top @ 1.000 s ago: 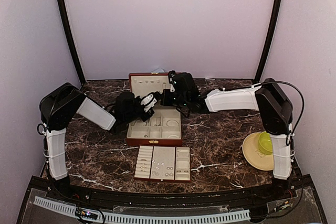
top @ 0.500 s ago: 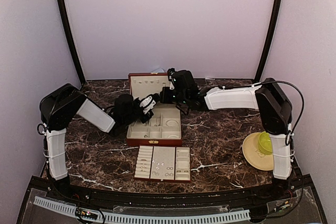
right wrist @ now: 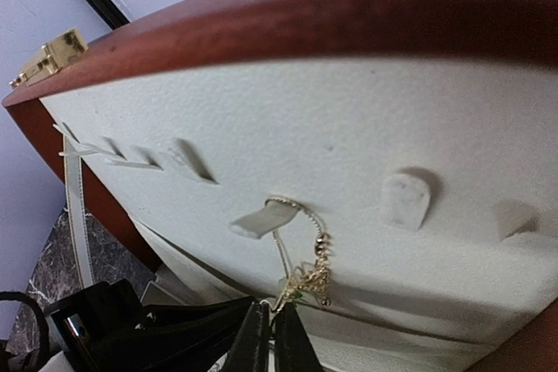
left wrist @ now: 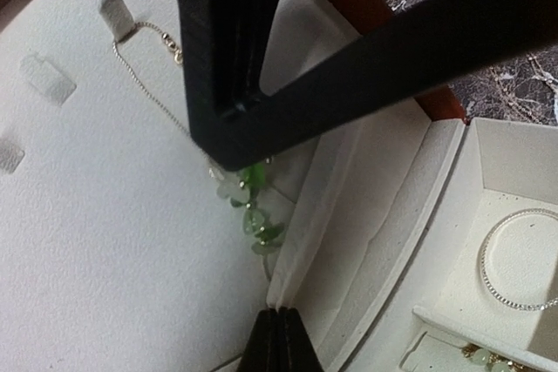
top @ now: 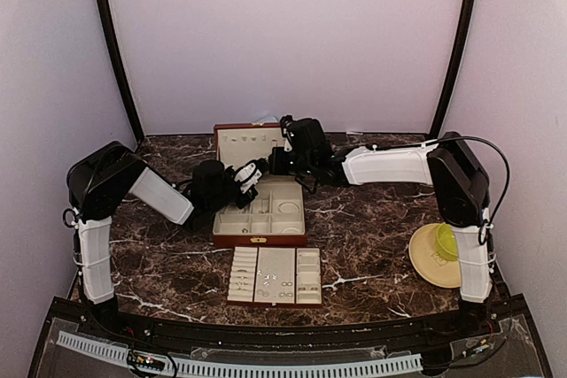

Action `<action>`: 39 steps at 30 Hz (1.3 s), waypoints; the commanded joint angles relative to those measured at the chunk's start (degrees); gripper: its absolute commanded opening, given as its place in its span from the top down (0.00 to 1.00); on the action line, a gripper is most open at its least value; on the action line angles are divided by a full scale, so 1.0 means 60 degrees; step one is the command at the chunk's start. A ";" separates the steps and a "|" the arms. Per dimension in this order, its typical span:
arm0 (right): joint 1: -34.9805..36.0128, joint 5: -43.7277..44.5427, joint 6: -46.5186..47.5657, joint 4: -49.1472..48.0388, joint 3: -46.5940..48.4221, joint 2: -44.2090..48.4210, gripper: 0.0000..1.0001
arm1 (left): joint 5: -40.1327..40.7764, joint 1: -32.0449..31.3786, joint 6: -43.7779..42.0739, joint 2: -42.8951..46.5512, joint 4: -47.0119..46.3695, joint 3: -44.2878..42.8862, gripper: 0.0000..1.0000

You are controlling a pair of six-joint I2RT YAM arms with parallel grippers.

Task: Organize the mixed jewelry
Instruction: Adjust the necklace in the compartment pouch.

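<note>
The red-brown box stands open at mid table, its cream lid upright. A thin necklace chain with green beads hangs from a lid tab. Below that tab my right gripper is shut on the chain, whose gold clasp dangles beside the fingertips. My left gripper is shut on the edge of the lid's cream pocket, just under the beads. In the top view, both grippers meet at the lid, left gripper and right gripper. Small shiny jewelry pieces lie in the cream-lined tray.
A silver bangle lies in a box compartment. The tray sits on the marble table in front of the box. A yellow plate with a green cup stands at the right, by the right arm's base.
The right gripper has moved a little up and back along the lid. The box and lid have shifted slightly left. The left gripper has held its place.
</note>
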State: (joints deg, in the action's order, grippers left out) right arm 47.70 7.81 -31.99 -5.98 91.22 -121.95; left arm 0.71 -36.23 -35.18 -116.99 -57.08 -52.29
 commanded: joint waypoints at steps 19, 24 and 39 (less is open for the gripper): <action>-0.0040 0.0047 0.0074 -0.0060 0.0194 0.0070 0.72 | 0.0161 -0.0267 0.0188 0.0257 0.0325 -0.0137 1.00; -0.0034 -0.0172 0.0014 -0.0115 -0.0366 0.0764 0.65 | 0.0393 -0.0263 0.0522 0.0227 0.0416 -0.0332 1.00; -0.0055 -0.0210 -0.0160 -0.0121 -0.1394 0.1941 0.50 | 0.0433 -0.0258 0.0751 0.0287 0.0334 -0.0312 1.00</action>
State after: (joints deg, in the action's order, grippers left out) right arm 47.48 6.85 -32.82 -5.96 84.14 -112.73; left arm 3.88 -37.04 -31.79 -116.95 -56.49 -53.65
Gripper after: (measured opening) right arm 0.497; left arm 0.027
